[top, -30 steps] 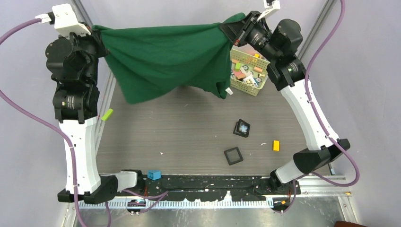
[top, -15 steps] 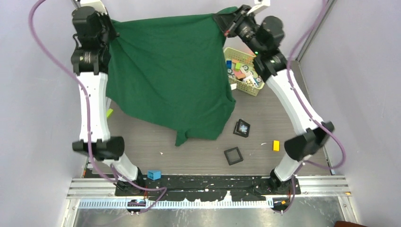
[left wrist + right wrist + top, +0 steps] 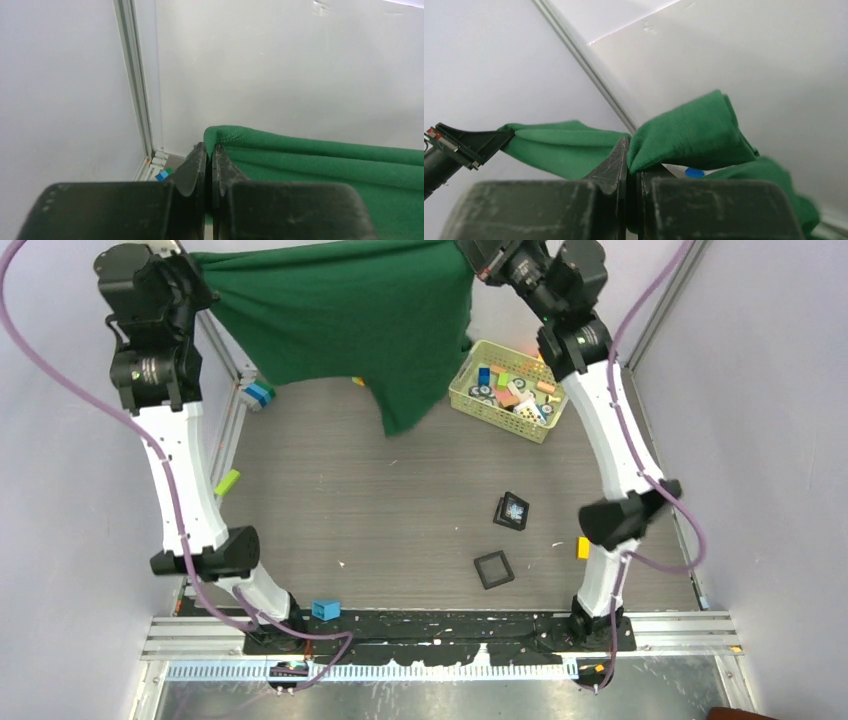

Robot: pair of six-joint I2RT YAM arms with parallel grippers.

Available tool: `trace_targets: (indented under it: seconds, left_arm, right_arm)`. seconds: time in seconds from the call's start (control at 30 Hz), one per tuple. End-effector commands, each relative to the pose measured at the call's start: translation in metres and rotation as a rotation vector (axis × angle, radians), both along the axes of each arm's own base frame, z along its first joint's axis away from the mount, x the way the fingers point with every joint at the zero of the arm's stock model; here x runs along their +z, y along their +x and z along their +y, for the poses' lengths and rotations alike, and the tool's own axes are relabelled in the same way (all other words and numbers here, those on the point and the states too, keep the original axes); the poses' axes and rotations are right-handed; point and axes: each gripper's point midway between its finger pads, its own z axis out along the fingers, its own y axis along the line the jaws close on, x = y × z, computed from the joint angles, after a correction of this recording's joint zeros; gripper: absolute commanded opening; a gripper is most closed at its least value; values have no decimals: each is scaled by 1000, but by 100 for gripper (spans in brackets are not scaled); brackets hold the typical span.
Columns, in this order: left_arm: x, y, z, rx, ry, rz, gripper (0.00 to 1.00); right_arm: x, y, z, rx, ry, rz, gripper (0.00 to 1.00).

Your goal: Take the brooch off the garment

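Work surface: a grey wood-grain table (image 3: 380,510), bare across its middle.

Item 1: the large, limp dark green cloth garment (image 3: 340,310) hangs as a sheet over the far end of the table, held up by its two upper corners. Its lowest fold appears to hang above the surface, not rest on it.

Item 2: the left gripper (image 3: 210,150) has its jaws pressed together on a rolled edge of the cloth. The right gripper (image 3: 633,150) likewise pinches a folded corner of the cloth.

Item 3: a pale yellow plastic basket (image 3: 495,418) of coloured toy blocks stands just beside the hanging cloth.

Item 4: two small black square trays lie on the near right of the table. One tray (image 3: 483,562) looks empty.

Item 5: the other tray (image 3: 499,512) holds a tiny pale whitish spiky ornament, taken to be the brooch (image 3: 515,507). It lies well apart from the garment.

Assessment: no ornament is visible on the exposed face of the cloth, so removal appears complete. The hidden face cannot be checked. What remains is probably only lowering and releasing the garment.
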Motion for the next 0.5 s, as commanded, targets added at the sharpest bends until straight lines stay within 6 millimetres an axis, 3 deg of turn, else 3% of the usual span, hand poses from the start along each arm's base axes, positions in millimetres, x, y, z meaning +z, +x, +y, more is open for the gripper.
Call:
trace_targets:
  seconds: [0.0,0.07,0.1,0.13,0.17,0.2,0.23,0.27,0.3,0.33,0.37,0.4,0.43,0.47]
  left_arm:
    - [3,-25,18,83,1,-35,0]
    - [-15,-40,20,107,-12,-3,0]
    - [-32,-43,19,102,-23,28,0]
    - [-45,-49,14,87,-35,44,0]
    - [-63,-53,10,68,-58,64,0]
    - [-83,-56,5,44,-81,89,0]
    - [-100,-60,-3,8,-101,111,0]
    - [-118,-63,-12,-34,-126,142,0]
    - [-138,-65,-20,-68,-150,180,0]
    - [-160,-68,-23,-72,-181,220,0]
    - [-180,-72,-25,-68,-214,250,0]
    - [-199,-74,-25,-60,-247,262,0]
    - [-220,-76,-23,-29,-281,271,0]
    - [-238,-80,-19,9,-322,270,0]
  right_arm:
    - [35,-47,-34,-37,78,-100,0]
    - [-3,-47,-33,-30,87,-6,0]
    - [-37,-46,-33,-29,108,78,0]
    - [-55,-45,-34,-40,124,123,0]
    - [-95,-48,-33,-32,154,206,0]
    - [-117,-47,-34,-45,173,248,0]
    - [-158,-53,-28,-28,199,309,0]
    - [-179,-56,-24,-22,204,339,0]
    - [-223,-64,-12,2,191,413,1]
    - [-244,-72,-2,37,168,448,2]
    - [-280,-86,14,76,130,504,7]
    - [-294,-98,25,111,112,518,10]
    - [-330,-125,43,157,64,570,11]
    - [-334,-138,52,182,58,545,15]
